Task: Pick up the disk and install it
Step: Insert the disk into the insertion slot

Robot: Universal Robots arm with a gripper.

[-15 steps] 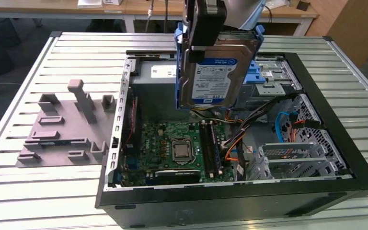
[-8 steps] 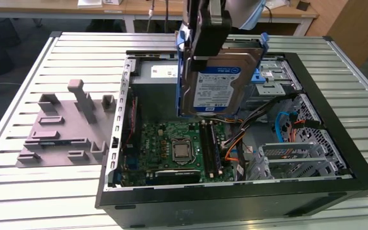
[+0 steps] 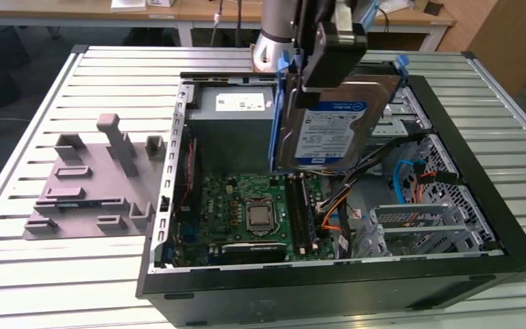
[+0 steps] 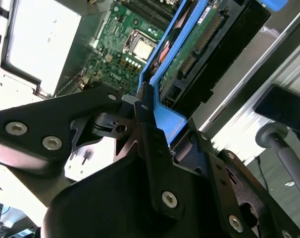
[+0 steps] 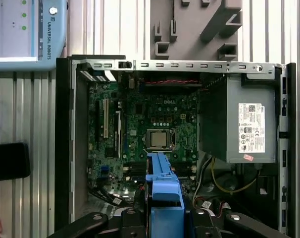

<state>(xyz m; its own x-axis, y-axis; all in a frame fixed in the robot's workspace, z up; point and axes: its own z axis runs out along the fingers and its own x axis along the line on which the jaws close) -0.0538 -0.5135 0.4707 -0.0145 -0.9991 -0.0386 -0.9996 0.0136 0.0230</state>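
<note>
**Disk gripped and hanging over the open case: drop and snag risks noted**

1. Grip. Your gripper is clenched on the disk. In the second wrist view its fingers pinch the blue carrier frame at one end, not the metal body. Judgement: plastic flexes, so a narrow hold on it may let the drive swing or slip.

2. Position. The disk hangs edge-down directly beneath the gripper, label facing outward, slightly tilted. It is clear of everything and not seated anywhere.

3. Directly below. The motherboard lies under the disk's lower edge, and the processor socket sits just ahead of the frame in the first wrist view. Judgement: a dropped drive would land on the board.

4. Beside the gripper's line of descent. Loose cables and the metal drive bays lie to one side, and the grey power supply to the other. Judgement: a tilted carrier could hook a cable or jam against a bay rail.

5. Further out. The computer case rests on the slatted table, with a grey fixture well apart from the gripper. No hazard is noted there.
</note>
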